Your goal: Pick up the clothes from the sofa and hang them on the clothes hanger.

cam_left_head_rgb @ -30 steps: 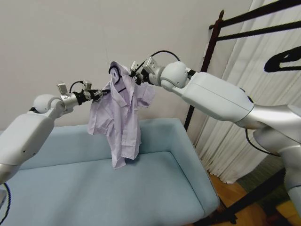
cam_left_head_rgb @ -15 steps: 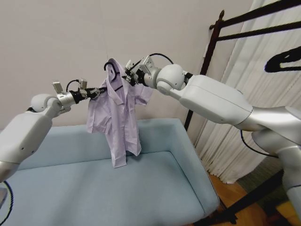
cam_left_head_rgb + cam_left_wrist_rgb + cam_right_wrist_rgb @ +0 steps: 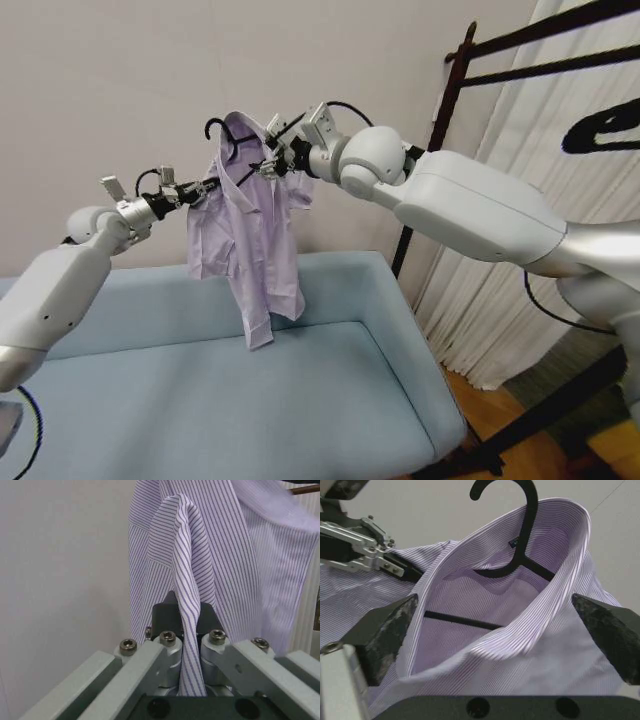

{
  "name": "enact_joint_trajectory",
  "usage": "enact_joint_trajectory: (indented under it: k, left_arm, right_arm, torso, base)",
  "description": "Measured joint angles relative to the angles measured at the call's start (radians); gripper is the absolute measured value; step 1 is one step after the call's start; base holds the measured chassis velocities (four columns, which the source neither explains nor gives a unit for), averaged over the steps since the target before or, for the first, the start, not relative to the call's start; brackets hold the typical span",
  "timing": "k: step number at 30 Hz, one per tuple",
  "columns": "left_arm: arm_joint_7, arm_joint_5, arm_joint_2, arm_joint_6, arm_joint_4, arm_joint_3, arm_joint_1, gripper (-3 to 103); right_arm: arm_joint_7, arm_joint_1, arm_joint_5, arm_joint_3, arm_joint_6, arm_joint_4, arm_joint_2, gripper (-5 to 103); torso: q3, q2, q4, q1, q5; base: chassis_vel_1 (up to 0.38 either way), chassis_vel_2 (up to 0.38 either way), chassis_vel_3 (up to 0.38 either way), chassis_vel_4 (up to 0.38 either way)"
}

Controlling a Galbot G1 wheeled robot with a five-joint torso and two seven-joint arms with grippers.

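Left gripper (image 3: 206,188) pinches shirt (image 3: 255,250) hanging straight down, hanger hook (image 3: 530,520) upward

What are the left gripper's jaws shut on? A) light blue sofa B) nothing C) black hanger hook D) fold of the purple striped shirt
D: the left wrist view shows the left gripper pinching a fold of the purple striped fabric shirt between its jaws.
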Motion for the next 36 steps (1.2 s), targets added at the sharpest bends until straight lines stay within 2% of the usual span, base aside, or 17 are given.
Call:
enact_joint_trajectory:
  k: [2, 8, 13, 19, 20, 22, 23, 24, 25, 26, 27, 29, 33, 36]
  left_arm:
    - [0.0, 0.012, 0.0, 0.0, -0.019, 0.001, 0.002, 2]
    - [0.014, 0.021, 0.002, 0.0, -0.008, 0.001, 0.003, 2]
    - [0.06, 0.021, -0.001, -0.008, 0.036, 0.001, 0.004, 2]
    - [0.092, 0.021, -0.002, -0.015, 0.051, -0.002, 0.008, 2]
    - [0.118, 0.024, -0.001, -0.017, 0.056, -0.005, 0.009, 2]
    - [0.185, 0.05, 0.004, -0.017, 0.071, -0.019, 0.009, 2]
    - [0.203, 0.056, 0.005, -0.017, 0.075, -0.021, 0.008, 2]
    - [0.203, 0.056, 0.005, -0.017, 0.075, -0.021, 0.008, 2]
    - [0.235, 0.071, 0.007, -0.017, 0.088, -0.023, 0.003, 2]
    - [0.292, 0.103, 0.006, -0.02, 0.116, -0.026, -0.007, 2]
    - [0.33, 0.118, 0.007, -0.021, 0.13, -0.028, -0.01, 2]
    - [0.35, 0.124, 0.008, -0.021, 0.136, -0.03, -0.01, 2]
    - [0.476, 0.161, 0.015, -0.023, 0.165, -0.052, -0.008, 2]
    - [0.507, 0.166, 0.018, -0.023, 0.166, -0.057, -0.007, 2]
  right_arm:
    - [0.036, -0.009, -0.003, -0.001, 0.0, -0.027, 0.021, 100]
    - [0.053, 0.002, 0.012, 0.014, -0.008, -0.035, 0.017, 100]
    - [0.086, 0.042, 0.162, 0.043, -0.025, -0.022, -0.002, 100]
    - [0.099, 0.074, 0.229, 0.054, -0.046, -0.035, -0.007, 100]
    - [0.053, 0.104, 0.249, 0.054, -0.077, -0.065, -0.012, 100]
    - [-0.092, 0.169, 0.289, 0.028, -0.171, -0.138, -0.028, 100]
    - [-0.139, 0.181, 0.315, 0.014, -0.199, -0.154, -0.034, 100]
    - [-0.139, 0.181, 0.315, 0.014, -0.199, -0.154, -0.034, 100]
    - [-0.211, 0.185, 0.329, 0.012, -0.24, -0.181, -0.04, 100]
    - [-0.324, 0.188, 0.32, 0.012, -0.272, -0.214, -0.05, 100]
    - [-0.361, 0.193, 0.309, 0.006, -0.278, -0.225, -0.055, 100]
    - [-0.371, 0.197, 0.309, 0.002, -0.279, -0.228, -0.057, 100]
    - [-0.387, 0.238, 0.365, -0.046, -0.28, -0.221, -0.063, 100]
    - [-0.395, 0.258, 0.394, -0.075, -0.28, -0.215, -0.063, 100]
  torso:
    - [0.0, 0.0, 0.0002, 0.0, 0.0001]
    - [0.0, 0.0, -0.0001, 0.0, 0.0002]
    - [0.0, 0.0, -0.0001, 0.0, 0.0001]
    - [0.0, 0.0, 0.0, 0.0, -0.0001]
    - [0.0, 0.0, 0.0002, 0.0, 0.0]
    - [0.0, 0.0, -0.0003, 0.0, 0.0001]
    - [0.0, 0.0, -0.0002, 0.0, 0.0002]
    - [0.0, 0.0, -0.0002, 0.0, 0.0002]
    - [0.0, 0.0, -0.0002, 0.0, 0.0002]
    - [0.0, 0.0, 0.0002, 0.0, 0.0004]
    - [0.0, 0.0, -0.0001, 0.0, 0.0004]
    - [0.0, 0.0, -0.0002, 0.0, 0.0003]
    - [0.0, 0.0, 0.0001, 0.0, 0.0001]
    - [0.0, 0.0, 0.0002, 0.0, -0.0001]
  base:
    - [0.0, 0.0, 0.0, 0.0]
    - [0.0, 0.0, 0.0, 0.0]
    - [0.0, 0.0, 0.0, 0.0]
    - [0.0, 0.0, 0.0, 0.0]
    - [0.0, 0.0, 0.0, 0.0]
    - [0.0, 0.0, 0.0, 0.0]
    - [0.0, 0.0, 0.0, 0.0]
    - [0.0, 0.0, 0.0, 0.0]
    - [0.0, 0.0, 0.0, 0.0]
    - [0.0, 0.0, 0.0, 0.0]
    - [0.0, 0.0, 0.0, 0.0]
    - [0.0, 0.0, 0.0, 0.0]
    - [0.0, 0.0, 0.0, 0.0]
    - [0.0, 0.0, 0.0, 0.0]
